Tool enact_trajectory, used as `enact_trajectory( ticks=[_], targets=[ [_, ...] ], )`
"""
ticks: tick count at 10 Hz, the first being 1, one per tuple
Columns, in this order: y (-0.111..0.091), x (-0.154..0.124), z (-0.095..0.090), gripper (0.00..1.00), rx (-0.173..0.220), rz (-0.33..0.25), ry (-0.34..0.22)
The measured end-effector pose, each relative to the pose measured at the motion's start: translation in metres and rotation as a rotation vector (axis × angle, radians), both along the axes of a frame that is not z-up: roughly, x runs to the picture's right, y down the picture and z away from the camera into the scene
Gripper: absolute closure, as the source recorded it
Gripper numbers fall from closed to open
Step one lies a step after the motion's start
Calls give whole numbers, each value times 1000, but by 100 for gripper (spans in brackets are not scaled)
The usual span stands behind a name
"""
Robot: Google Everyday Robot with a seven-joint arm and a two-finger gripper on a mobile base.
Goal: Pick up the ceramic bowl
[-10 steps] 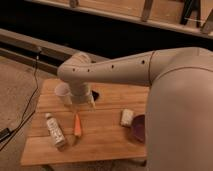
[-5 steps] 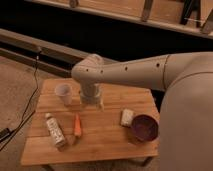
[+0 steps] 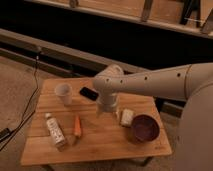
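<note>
The bowl (image 3: 145,127), dark maroon and glossy inside, sits upright on the bench (image 3: 100,146) near its right edge, toward the front corner. The claw (image 3: 103,111) hangs over the middle of the bench, pointing down from the pale arm (image 3: 155,82) that reaches in from the right. The claw is partly apart. It holds nothing that can be seen. From the claw the bowl lies at about 4 o'clock, near but clearly apart from it. Between the two, just beside the bowl's rim at its 10 o'clock, stands a small pale block (image 3: 127,117). At the claw's 10 o'clock is a dark flat thing (image 3: 89,93), and further out at 10 o'clock a white cup (image 3: 64,93) stands upright. A carrot (image 3: 77,126) lies at the claw's 8 o'clock, and beyond it, near the left front of the bench, a bottle (image 3: 55,131) lies on its side. A cable (image 3: 31,102) runs over the floor to the left of the bench.
</note>
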State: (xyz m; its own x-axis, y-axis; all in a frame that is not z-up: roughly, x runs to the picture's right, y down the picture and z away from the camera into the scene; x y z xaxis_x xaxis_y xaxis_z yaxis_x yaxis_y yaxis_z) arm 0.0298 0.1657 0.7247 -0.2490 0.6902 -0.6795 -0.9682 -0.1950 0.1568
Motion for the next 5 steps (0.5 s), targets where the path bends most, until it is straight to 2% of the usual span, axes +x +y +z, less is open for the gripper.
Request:
enact_trajectory(
  ticks=[2, 5],
  targets=[
    [26, 34, -5, 35, -23, 66, 56],
    [54, 73, -6, 35, -36, 156, 101]
  ],
)
